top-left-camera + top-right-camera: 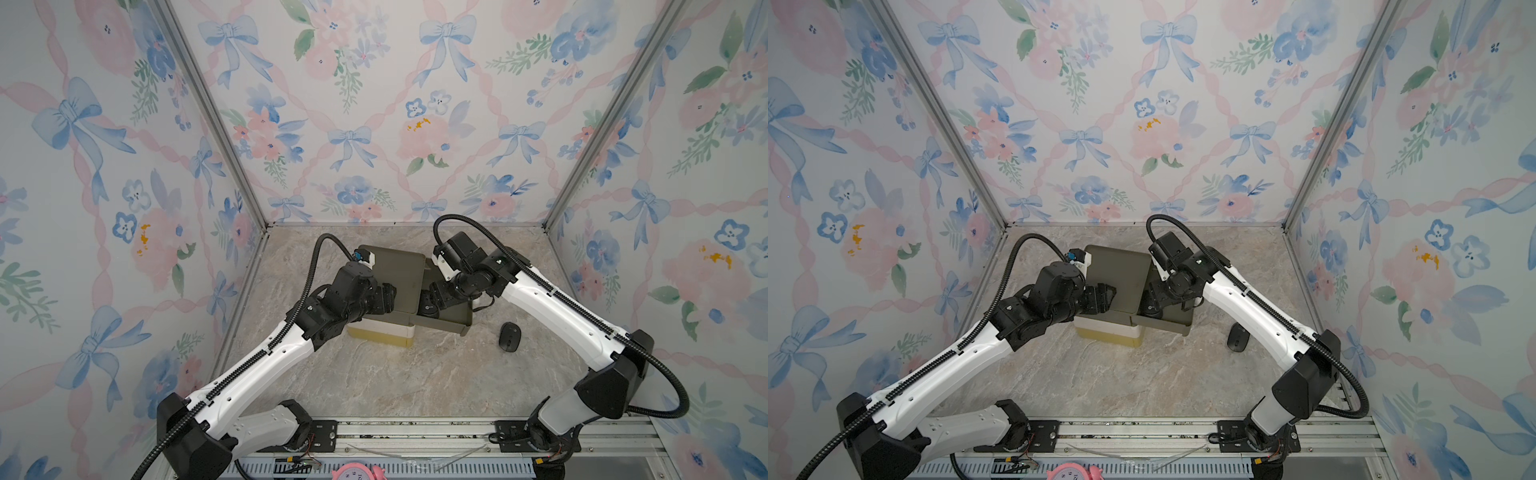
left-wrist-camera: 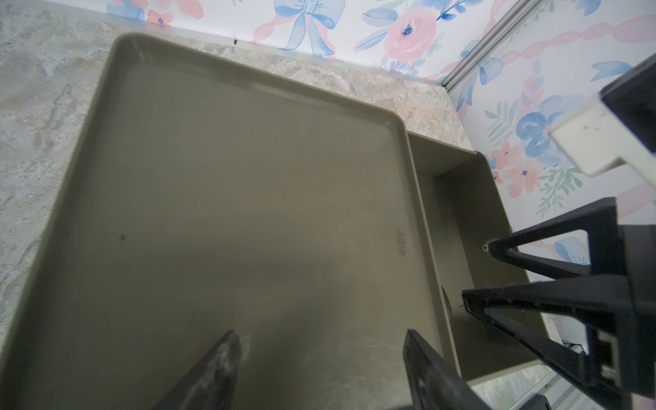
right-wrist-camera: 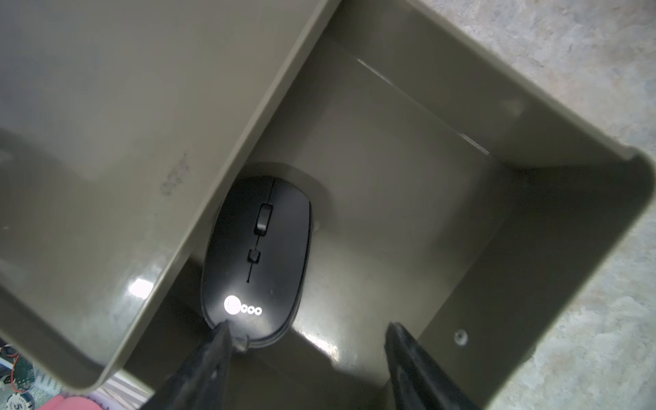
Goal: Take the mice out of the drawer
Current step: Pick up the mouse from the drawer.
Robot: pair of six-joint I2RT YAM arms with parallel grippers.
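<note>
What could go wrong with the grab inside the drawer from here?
1. The black mouse lies partly under the cabinet top; the open right tool has one finger at its rear edge, so closing may pinch only that edge and slip.
2. Lifting straight up could catch the mouse on that overhang.
3. The open left tool may not be bracing the cabinet, which could shift.

A lab test booth: floral-papered panels (image 1: 374, 104) in aluminium framing (image 1: 216, 120), marble-look tabletop (image 1: 415, 374).
</note>
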